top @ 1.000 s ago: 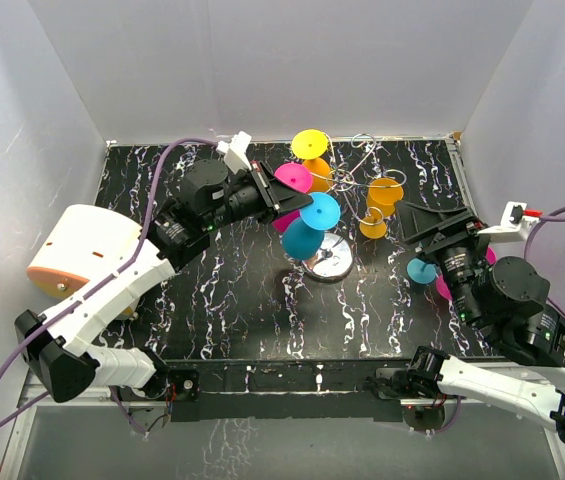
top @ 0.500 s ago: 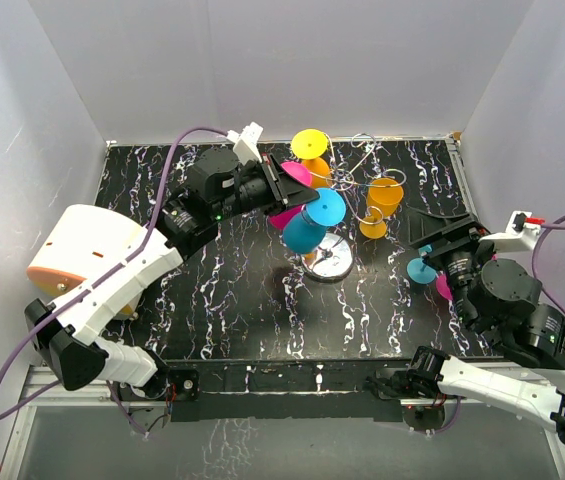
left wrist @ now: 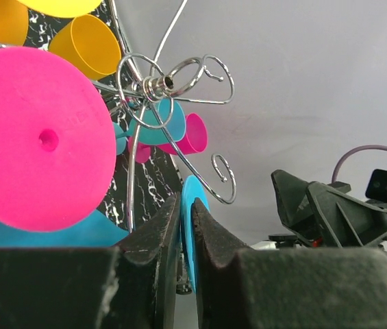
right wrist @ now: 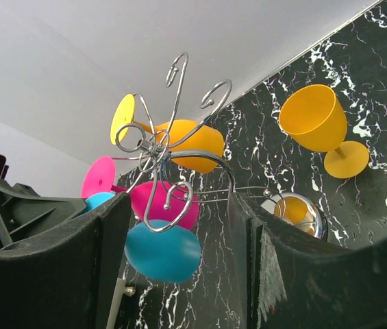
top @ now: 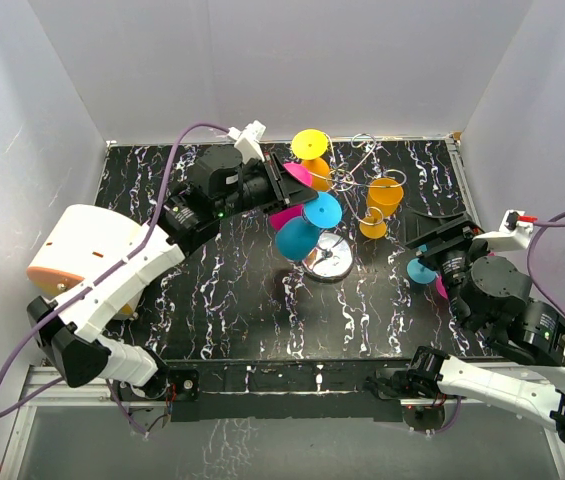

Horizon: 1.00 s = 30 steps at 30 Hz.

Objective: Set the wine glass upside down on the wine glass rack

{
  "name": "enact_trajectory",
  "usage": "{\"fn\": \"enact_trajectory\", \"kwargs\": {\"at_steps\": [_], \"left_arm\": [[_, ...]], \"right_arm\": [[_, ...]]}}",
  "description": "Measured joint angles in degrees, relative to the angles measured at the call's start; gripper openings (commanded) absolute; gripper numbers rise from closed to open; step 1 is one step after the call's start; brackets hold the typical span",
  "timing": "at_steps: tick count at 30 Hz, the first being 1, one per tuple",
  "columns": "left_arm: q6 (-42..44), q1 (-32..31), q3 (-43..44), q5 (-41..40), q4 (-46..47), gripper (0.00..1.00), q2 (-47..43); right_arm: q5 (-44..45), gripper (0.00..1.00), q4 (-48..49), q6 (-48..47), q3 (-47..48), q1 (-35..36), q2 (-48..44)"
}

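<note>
My left gripper [top: 309, 202] is shut on the flat foot of a blue wine glass [top: 297, 238], held tilted with its bowl down beside the wine glass rack [top: 347, 185], above the rack's round shiny base [top: 334, 260]. In the left wrist view the blue foot [left wrist: 192, 205] stands edge-on between my jaws [left wrist: 186, 205], just below the rack's wire hub [left wrist: 162, 83]. A pink glass [top: 284, 216] and an orange glass with a yellow foot [top: 310, 145] hang on the rack. My right gripper [top: 432, 235] is open and empty, right of the rack [right wrist: 172, 147].
An orange glass [top: 382, 200] stands upright on the table right of the rack. A small blue glass [top: 421, 270] and a pink one [top: 442, 288] stand by my right gripper. A cream rounded object [top: 72, 250] sits at the left edge. White walls surround the table.
My left gripper has barely moved with the blue glass, whose bowl is about as low as before. My right arm has drawn slightly left and back.
</note>
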Motion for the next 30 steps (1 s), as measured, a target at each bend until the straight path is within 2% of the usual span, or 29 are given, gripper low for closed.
{"fn": "enact_trajectory", "kwargs": {"at_steps": [6,15,23,30], "left_arm": [[1.46,0.0,2.47,-0.57,-2.03,0.1,2.97],[3.02,0.0,4.17,-0.81,-3.74,0.22,4.39],[6.4,0.0,7.76,-3.54,-6.91,0.4,4.37],[11.23,0.0,10.6,-8.37,-10.64,0.51,2.62]], "right_arm": [[-0.28,0.56,-0.04,0.42,0.39,0.0,0.07],[-0.39,0.56,-0.13,0.61,0.9,0.0,0.09],[-0.55,0.56,-1.84,0.63,0.92,0.0,0.2],[-0.26,0.57,-10.71,4.59,2.05,0.0,1.88]]}}
